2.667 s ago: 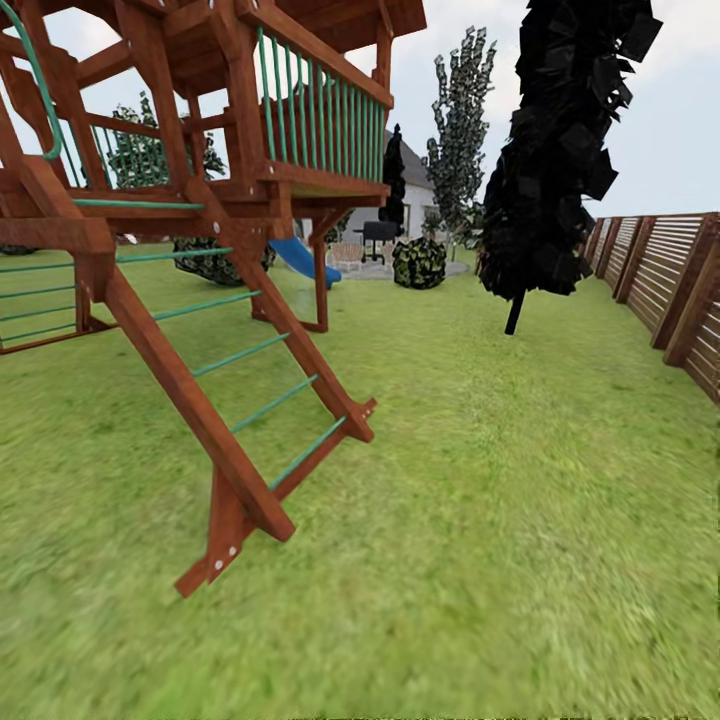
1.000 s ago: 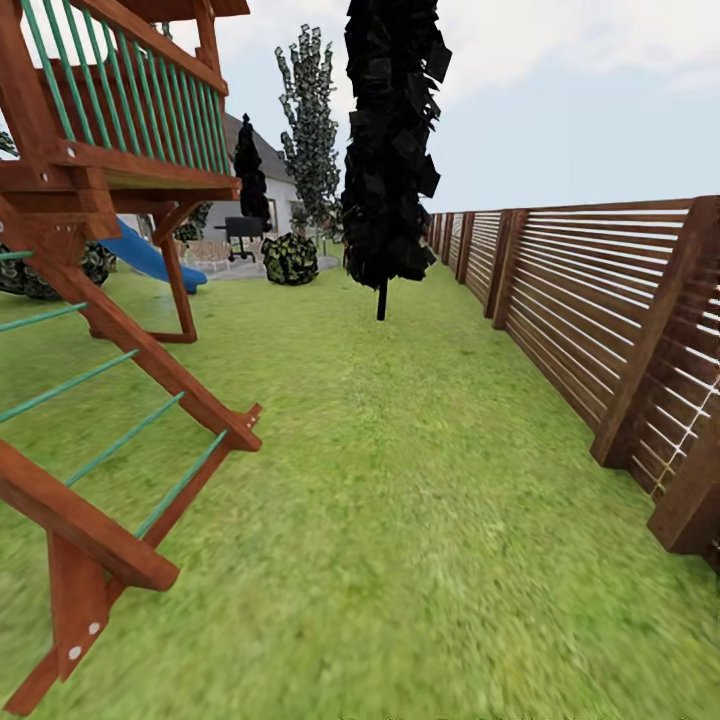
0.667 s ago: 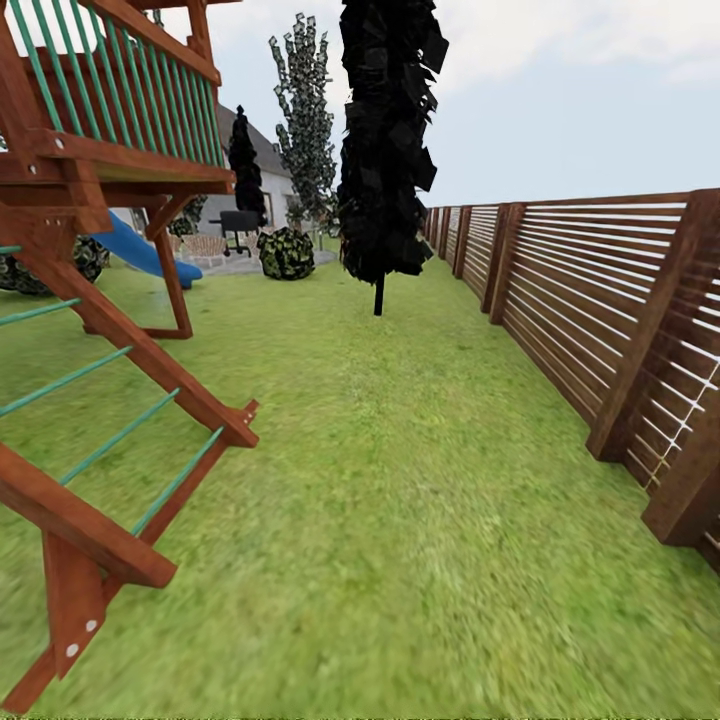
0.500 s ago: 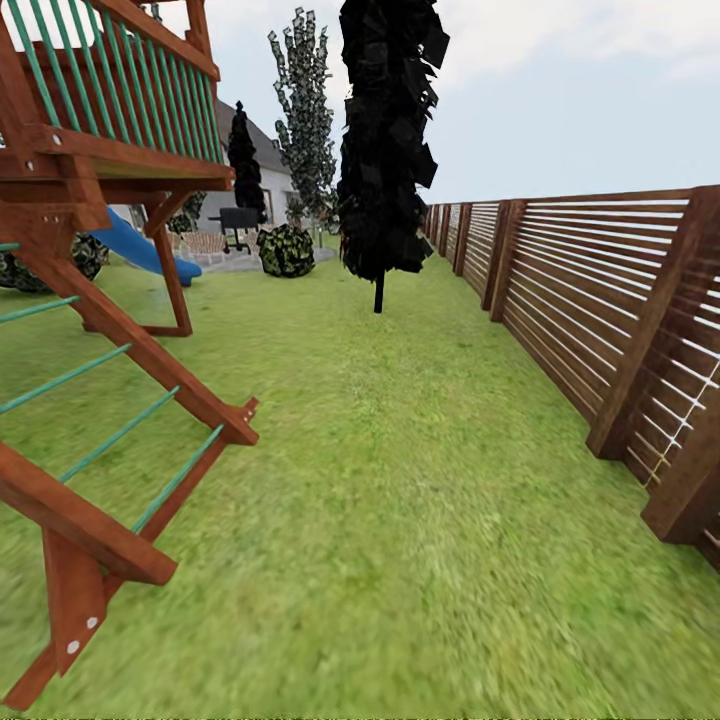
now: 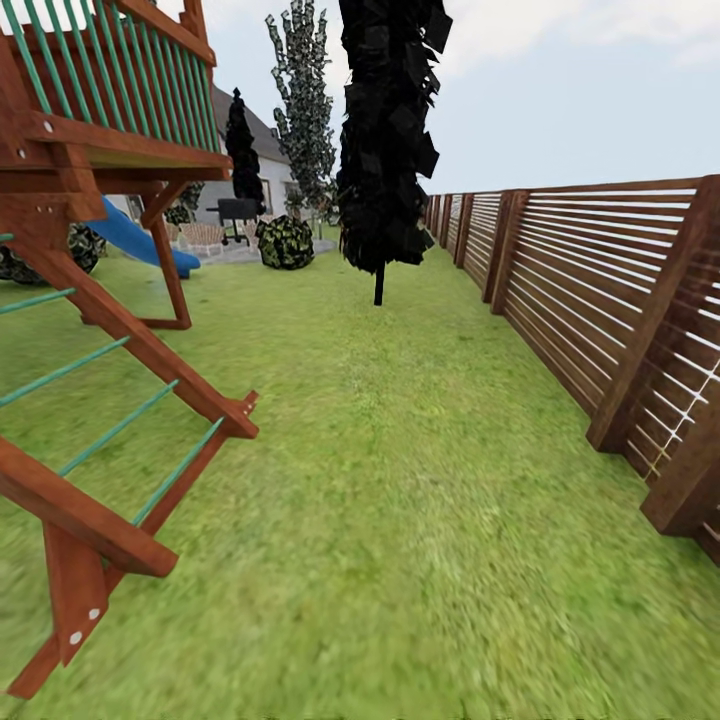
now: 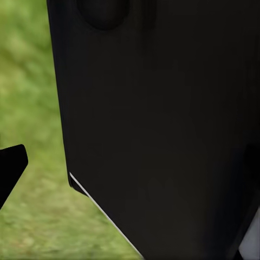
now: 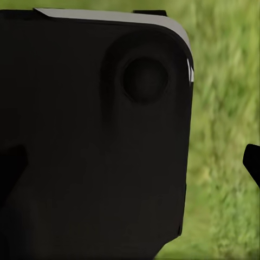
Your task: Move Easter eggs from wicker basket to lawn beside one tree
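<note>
Nearest in the head view lies the broad green grass lawn point(image 5: 430, 520), patchy with yellowish streaks and running from the bottom edge far back into the garden. At the near left, the reddish-brown wooden play tower point(image 5: 90, 330) plants its slanting ladder with green metal rungs point(image 5: 120, 430) on the grass, and its railed deck with green bars rises above. Along the right side a dark brown slatted wooden fence point(image 5: 620, 310) runs away into the distance, its posts standing on the lawn's edge. Farther back, between the tower and the fence, stands a tall black-leaved tree on a thin dark trunk point(image 5: 385, 140). Behind the tower's legs a blue plastic slide point(image 5: 140, 240) slopes to the grass. Beyond that are a round mottled dark-green bush point(image 5: 285, 242), a black barbecue grill point(image 5: 237, 212), a tall grey-green leafy tree point(image 5: 303, 95) and a grey-roofed pale house point(image 5: 258, 150) under a cloudy sky. In the left wrist view a large black flat-sided body of the robot point(image 6: 162, 124) stands close before the lens with blurred grass beside it; the right wrist view has a similar black rounded panel point(image 7: 92, 135) over grass. Whether either claw is spread or pressed together cannot be told from these pictures.
</note>
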